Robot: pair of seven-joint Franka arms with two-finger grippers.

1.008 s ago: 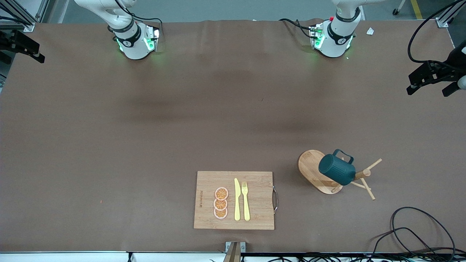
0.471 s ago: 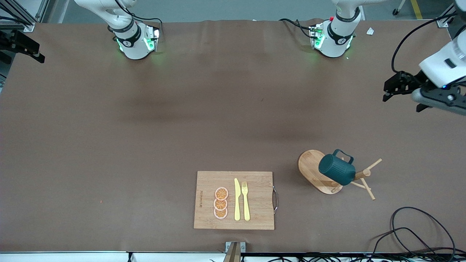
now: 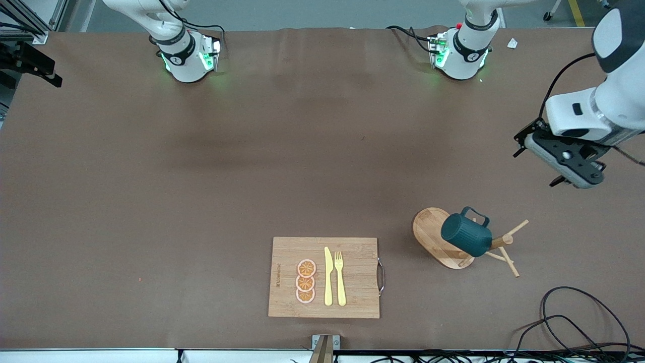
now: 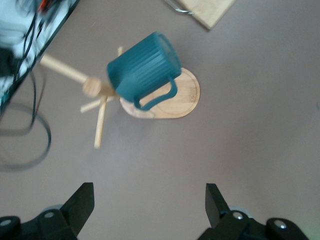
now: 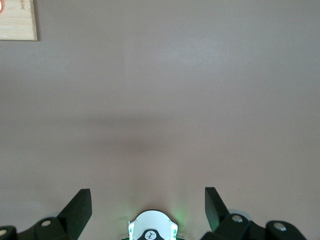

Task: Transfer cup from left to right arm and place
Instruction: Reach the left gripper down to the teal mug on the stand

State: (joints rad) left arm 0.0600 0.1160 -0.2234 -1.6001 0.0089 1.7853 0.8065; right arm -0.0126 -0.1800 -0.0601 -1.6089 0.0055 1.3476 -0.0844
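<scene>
While the cup (image 3: 466, 235) hung mouth-down and tilted on a peg of the wooden rack (image 3: 443, 242), toward the left arm's end of the table, the front view showed the left gripper (image 3: 562, 161) up in the air over bare tabletop near that same end, with nothing in it. The rack's oval base lay flat on the table (image 3: 201, 176), and its pegs stuck out past the cup. Beside the rack, toward the table's middle, lay a cutting board (image 3: 352, 297) carrying three orange slices (image 3: 305, 282), a yellow knife (image 3: 328, 277) and a yellow fork (image 3: 340, 278). A black cable (image 3: 579, 317) looped near the table's corner.

In the left wrist view, the left gripper (image 4: 149, 202) had its fingers (image 4: 80, 202) spread wide and empty, with the cup (image 4: 142, 67) and rack (image 4: 172, 97) lying ahead of them, well apart.

In the right wrist view, the right gripper (image 5: 147, 205) stood wide open and empty over bare table (image 5: 175, 100), a corner of the cutting board (image 5: 17, 20) showing at the edge; that arm waited.
</scene>
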